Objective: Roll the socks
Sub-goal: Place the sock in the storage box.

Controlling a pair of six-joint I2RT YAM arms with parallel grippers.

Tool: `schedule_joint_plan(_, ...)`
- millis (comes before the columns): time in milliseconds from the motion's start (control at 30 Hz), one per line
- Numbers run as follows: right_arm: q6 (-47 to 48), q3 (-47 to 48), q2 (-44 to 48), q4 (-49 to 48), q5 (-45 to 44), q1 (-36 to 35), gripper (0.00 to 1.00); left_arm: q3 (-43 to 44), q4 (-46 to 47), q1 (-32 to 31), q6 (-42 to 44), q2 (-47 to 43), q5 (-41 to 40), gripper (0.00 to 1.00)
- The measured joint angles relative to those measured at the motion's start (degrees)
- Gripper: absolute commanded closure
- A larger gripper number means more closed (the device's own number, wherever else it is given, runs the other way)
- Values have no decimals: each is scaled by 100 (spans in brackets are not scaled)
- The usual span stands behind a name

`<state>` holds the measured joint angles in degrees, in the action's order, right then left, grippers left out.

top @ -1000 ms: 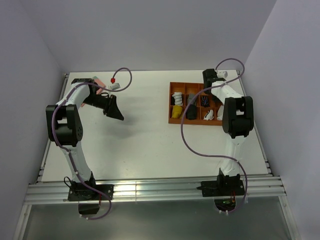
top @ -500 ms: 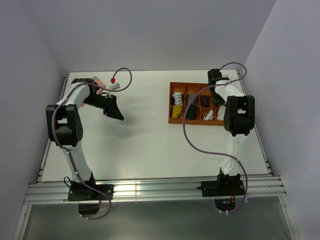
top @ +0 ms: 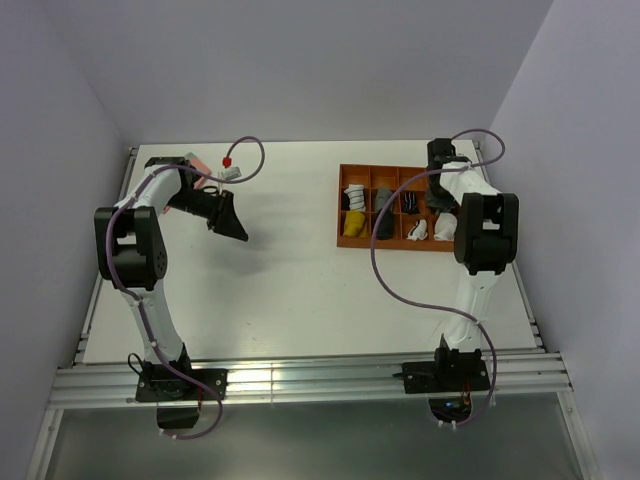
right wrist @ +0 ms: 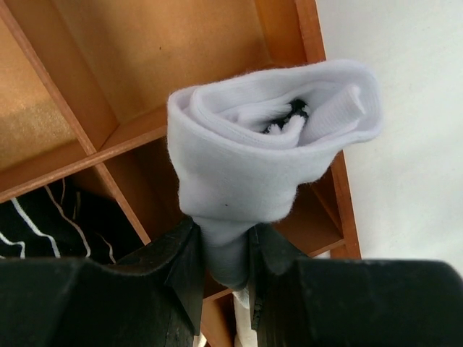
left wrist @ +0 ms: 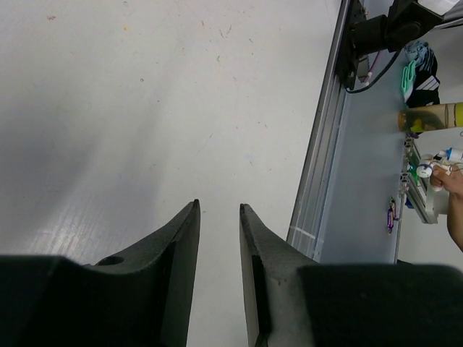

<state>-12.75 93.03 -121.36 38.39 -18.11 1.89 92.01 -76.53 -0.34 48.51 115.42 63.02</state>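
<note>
**Orange tray, upper right of the desk**

You'll find an orange compartment tray (top: 341,203) in the upper right of the top view, lying flat on the white desk (top: 290,290). A silver rail (top: 310,382) runs along the desk's lower edge. In the left wrist view, a yellowish bottle (left wrist: 432,116) shows at the far right, beyond that rail, among small clutter too blurred to name.

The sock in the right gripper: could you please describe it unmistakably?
Find the orange tray at the table's right. Over its right edge the right gripper holds a rolled white sock; the neighbouring black striped sock lies in a compartment.
</note>
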Motion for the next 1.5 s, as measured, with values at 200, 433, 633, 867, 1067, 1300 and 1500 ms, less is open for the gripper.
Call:
schedule_joint_plan(200,-4,-238,192,-109,273,42,100,20,-2,0,0,116,-11,67)
schedule_joint_plan(433,-76,-243,232,-20,925,11,100,28,-2,-2,2,155,-11,67)
schedule_joint_plan(633,-186,-245,232,-11,1207,15,100,28,-2,-2,4,155,-11,67)
schedule_joint_plan(867,-387,-216,223,33,1849,133,100,28,-2,-2,7,155,-11,67)
schedule_joint_plan(1067,-544,-164,153,70,2433,382,100,28,-2,-2,7,155,-11,67)
schedule_joint_plan(1300,-669,-66,20,120,2798,544,100,28,-2,-2,4,160,-11,67)
schedule_joint_plan(1500,-787,72,-114,229,2931,610,100,26,-2,-2,4,160,-11,67)
